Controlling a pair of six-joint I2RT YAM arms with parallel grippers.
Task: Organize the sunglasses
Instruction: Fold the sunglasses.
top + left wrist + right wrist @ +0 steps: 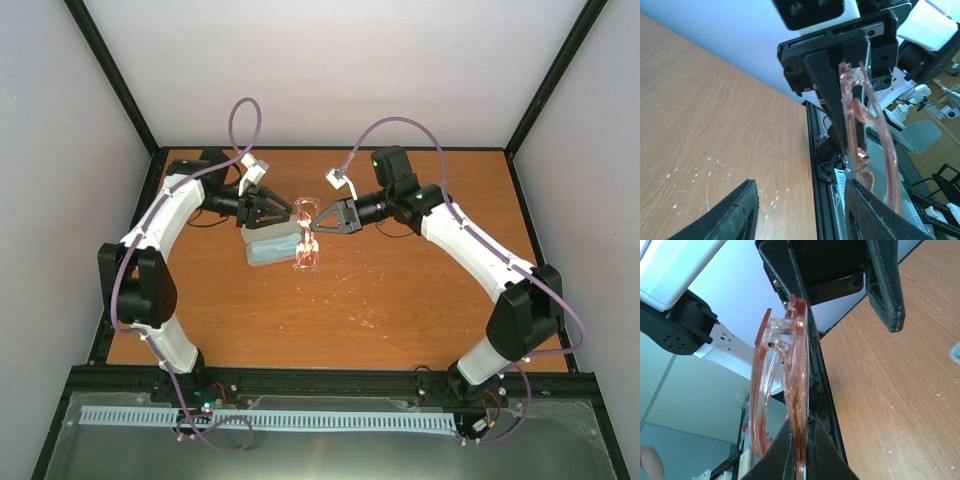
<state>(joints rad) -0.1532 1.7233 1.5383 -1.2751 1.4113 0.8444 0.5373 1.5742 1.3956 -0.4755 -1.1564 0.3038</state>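
The sunglasses (306,240), thin translucent orange-pink, hang in the air above the middle of the table. My right gripper (313,226) is shut on them. In the right wrist view the frame (796,370) stands on edge, pinched between the two fingertips (786,450). My left gripper (287,213) faces them from the left, open, its jaws apart from the frame. In the left wrist view its black fingers (735,215) stand wide with wood and the table's black rail between them. There the sunglasses (860,130) hang to the right, beyond the right finger.
A light grey oblong case (270,250) with pale blue inside lies open on the wooden table (420,290), just below and left of the sunglasses. The table's black frame rail (815,165) shows in the left wrist view. White walls enclose three sides.
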